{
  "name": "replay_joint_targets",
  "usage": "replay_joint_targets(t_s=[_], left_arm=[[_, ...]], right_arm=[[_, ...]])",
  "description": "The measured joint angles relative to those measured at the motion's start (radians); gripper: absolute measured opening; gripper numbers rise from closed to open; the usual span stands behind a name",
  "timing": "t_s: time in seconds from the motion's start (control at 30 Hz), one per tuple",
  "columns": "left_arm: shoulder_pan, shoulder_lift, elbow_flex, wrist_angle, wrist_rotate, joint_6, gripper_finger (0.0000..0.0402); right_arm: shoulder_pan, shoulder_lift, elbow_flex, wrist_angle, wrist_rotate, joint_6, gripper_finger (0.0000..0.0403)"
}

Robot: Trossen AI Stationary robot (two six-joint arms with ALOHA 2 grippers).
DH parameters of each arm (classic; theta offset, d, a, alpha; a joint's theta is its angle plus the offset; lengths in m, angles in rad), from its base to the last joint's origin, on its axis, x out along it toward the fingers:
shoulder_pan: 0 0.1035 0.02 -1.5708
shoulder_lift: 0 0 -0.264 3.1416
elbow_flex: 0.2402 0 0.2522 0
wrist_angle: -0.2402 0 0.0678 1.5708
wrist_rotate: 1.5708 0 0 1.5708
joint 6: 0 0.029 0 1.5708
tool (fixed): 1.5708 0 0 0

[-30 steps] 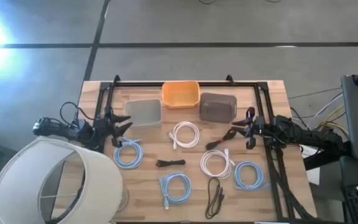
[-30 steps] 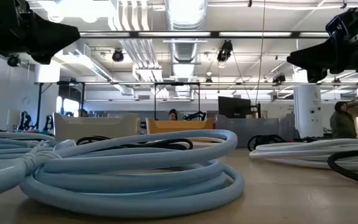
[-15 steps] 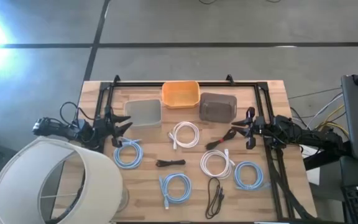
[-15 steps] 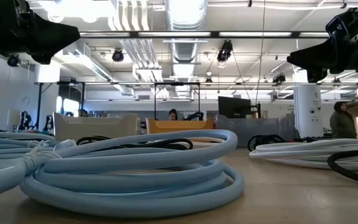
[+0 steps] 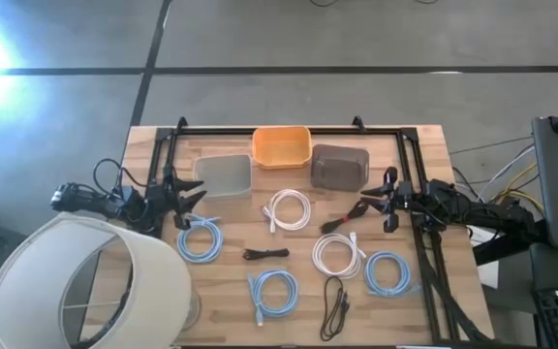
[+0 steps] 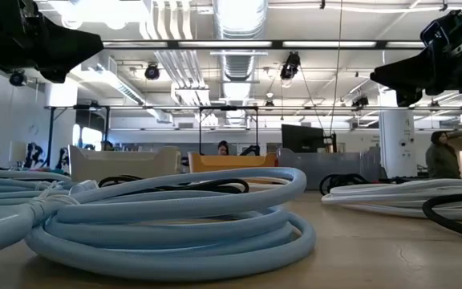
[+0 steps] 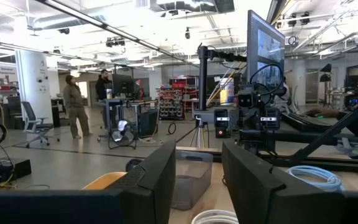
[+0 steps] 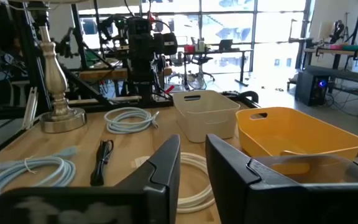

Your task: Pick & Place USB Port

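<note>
High view, left to right: left gripper hovers over the table's left edge, jaws parted, holding nothing, just above a pale blue cable coil. Behind it sits a clear bin, then an orange bin and a grey bin along the back. Mid-table: a white cable coil, a short black cable, a second blue coil, a second white coil, a long black cable and a third blue coil. Right gripper hovers at the right edge, narrow gap between its fingers, empty too.

Nothing is picked yet; I can't tell which cable is the USB target.

Risks:
- Coils are loose loops. A pinch on one strand likely drags or unwinds the rest and snags neighbours.
- The second white coil and third blue coil lie nearly touching; the right gripper could catch both.
- Right jaws look too narrow to straddle a bundle without opening first.
- Wrong-bin drop: three bins side by side.
</note>
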Motion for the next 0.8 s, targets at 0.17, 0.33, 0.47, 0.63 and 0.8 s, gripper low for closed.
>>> replay_joint_targets(t_s=[0.17, 0.33, 0.47, 0.63, 0.8], left_arm=[[0.000, 0.000, 0.000, 0.000, 0.000, 0.000, 0.0136], [0.000, 0.000, 0.000, 0.000, 0.000, 0.000, 0.0136], [0.000, 0.000, 0.000, 0.000, 0.000, 0.000, 0.0136], [0.000, 0.000, 0.000, 0.000, 0.000, 0.000, 0.0136], [0.000, 0.000, 0.000, 0.000, 0.000, 0.000, 0.0136]], right_arm=[[0.000, 0.000, 0.000, 0.000, 0.000, 0.000, 0.0069], [0.000, 0.000, 0.000, 0.000, 0.000, 0.000, 0.0077], [0.000, 0.000, 0.000, 0.000, 0.000, 0.000, 0.0082], [0.000, 0.000, 0.000, 0.000, 0.000, 0.000, 0.0084], [0.000, 0.000, 0.000, 0.000, 0.000, 0.000, 0.0075]])
